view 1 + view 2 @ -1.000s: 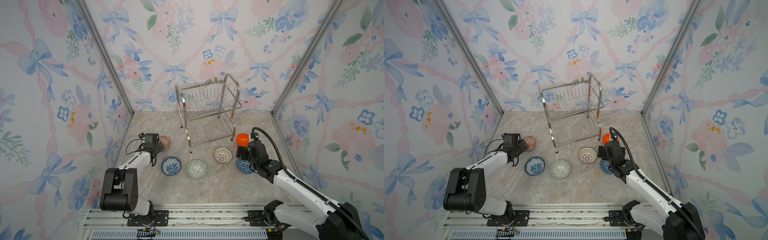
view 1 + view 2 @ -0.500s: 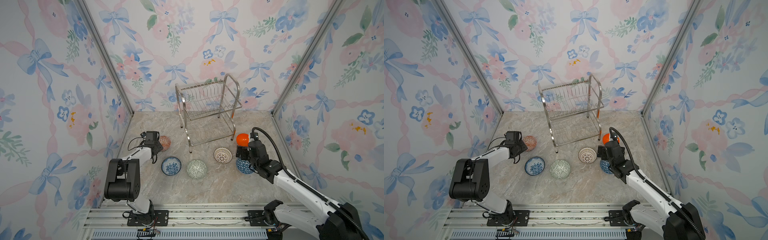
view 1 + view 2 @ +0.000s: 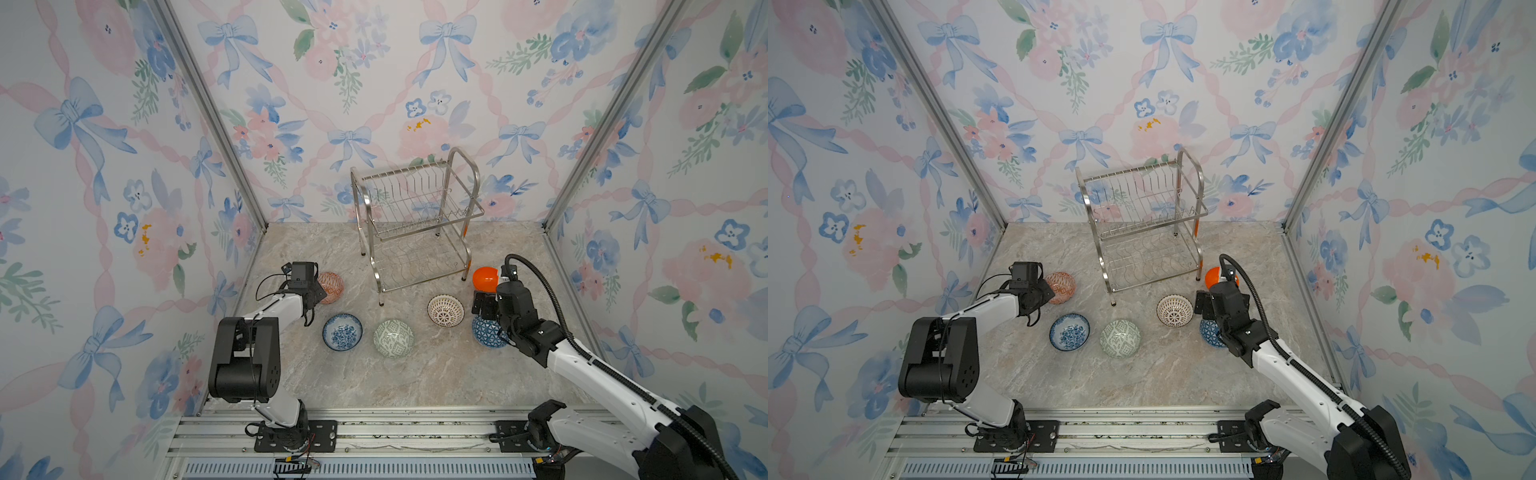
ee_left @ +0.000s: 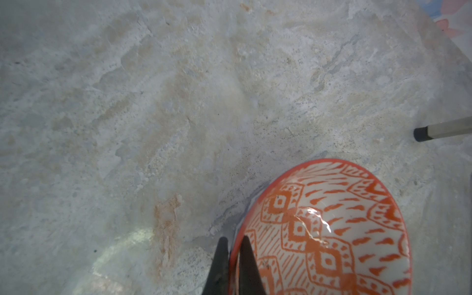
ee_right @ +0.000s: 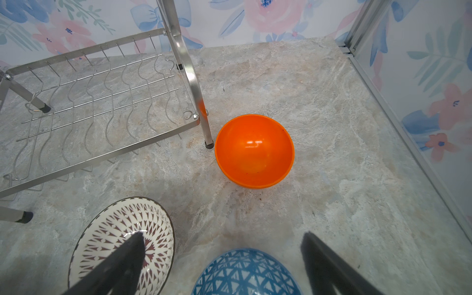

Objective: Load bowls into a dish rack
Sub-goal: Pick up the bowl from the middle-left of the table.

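Note:
My left gripper (image 4: 233,251) is shut on the near rim of the red-orange patterned bowl (image 4: 332,229), which sits on the floor left of the dish rack (image 3: 419,227) in a top view (image 3: 331,286). My right gripper (image 5: 223,237) hangs open above the blue bowl with white triangles (image 5: 245,273), one finger over the white lattice bowl (image 5: 122,242). The plain orange bowl (image 5: 255,150) rests by the rack's near right leg. The blue floral bowl (image 3: 342,331) and the green-grey bowl (image 3: 393,337) lie in front of the rack, whose two tiers hold nothing.
Flowered walls close in the marble floor (image 3: 415,374) on three sides. The right wall's metal rail (image 5: 398,122) runs well away from the orange bowl. A rack leg (image 4: 434,132) stands near the red-orange bowl.
My left gripper has closed from open onto the red-orange bowl's rim after sliding a little toward it. The right arm has stayed still.

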